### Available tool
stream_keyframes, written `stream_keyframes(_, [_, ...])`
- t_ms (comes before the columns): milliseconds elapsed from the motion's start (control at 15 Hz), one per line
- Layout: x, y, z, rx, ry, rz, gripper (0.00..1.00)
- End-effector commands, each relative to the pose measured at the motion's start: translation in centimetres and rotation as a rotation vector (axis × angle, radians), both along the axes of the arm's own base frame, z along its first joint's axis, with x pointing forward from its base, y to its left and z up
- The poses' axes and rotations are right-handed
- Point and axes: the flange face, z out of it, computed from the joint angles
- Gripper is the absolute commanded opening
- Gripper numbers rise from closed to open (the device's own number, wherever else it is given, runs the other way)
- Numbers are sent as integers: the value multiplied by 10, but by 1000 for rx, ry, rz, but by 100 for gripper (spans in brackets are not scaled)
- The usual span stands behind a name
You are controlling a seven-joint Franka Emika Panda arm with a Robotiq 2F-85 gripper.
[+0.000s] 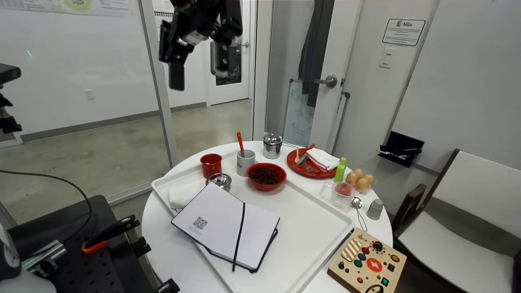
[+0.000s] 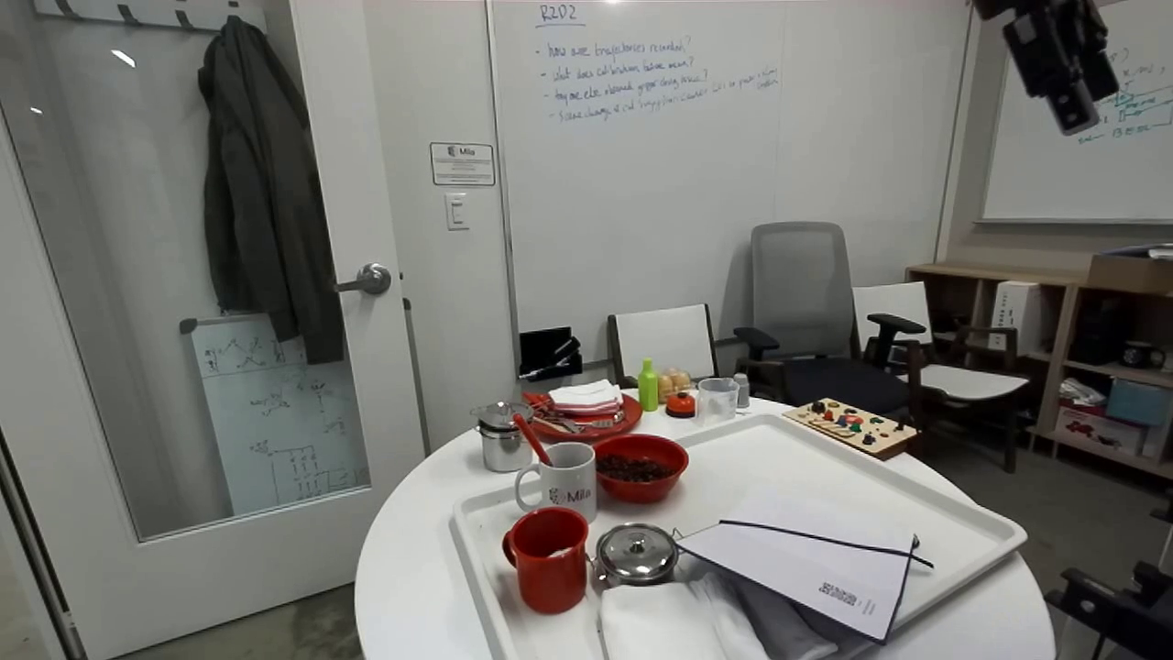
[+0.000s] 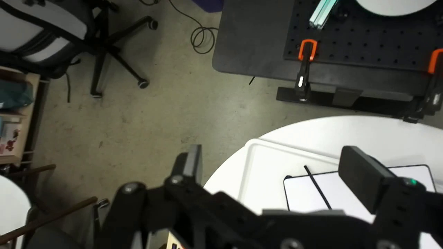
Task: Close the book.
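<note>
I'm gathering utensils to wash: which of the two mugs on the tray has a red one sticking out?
The pale Mila mug beside the red bowl: a red utensil rises from it; nothing sticks out of the red mug.

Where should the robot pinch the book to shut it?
Probably at the outer corner of the book near the QR code, coming in low from outside the tray. That side is thin, and its corner pokes over the tray's raised rim, so the open gripper might slip one jaw underneath.
</note>
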Motion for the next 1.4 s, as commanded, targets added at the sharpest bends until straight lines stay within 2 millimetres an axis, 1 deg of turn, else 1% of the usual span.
stream_keyframes(0, [23, 54, -33, -126, -73, 16, 100])
stream_keyframes(133, [29, 76, -44, -183, -61, 44, 100])
stream_keyframes(200, [30, 82, -45, -203, -43, 58, 100])
stream_keyframes(267, [21, 73, -43, -150, -48, 45, 100])
stream_keyframes(333, [22, 81, -47, -167, -46, 58, 100])
stream_keyframes(400, [23, 84, -50, -174, -43, 63, 100])
stream_keyframes(733, [26, 83, -49, -179, -45, 61, 100])
stream_keyframes(867, [40, 96, -62, -146, -40, 161, 100])
stream_keyframes(1000, [57, 117, -79, -92, -66, 280, 100])
stream_keyframes(1200, [80, 150, -112, -16, -63, 413, 100])
stream_keyframes(1333, [90, 171, -138, 14, 5, 444, 100])
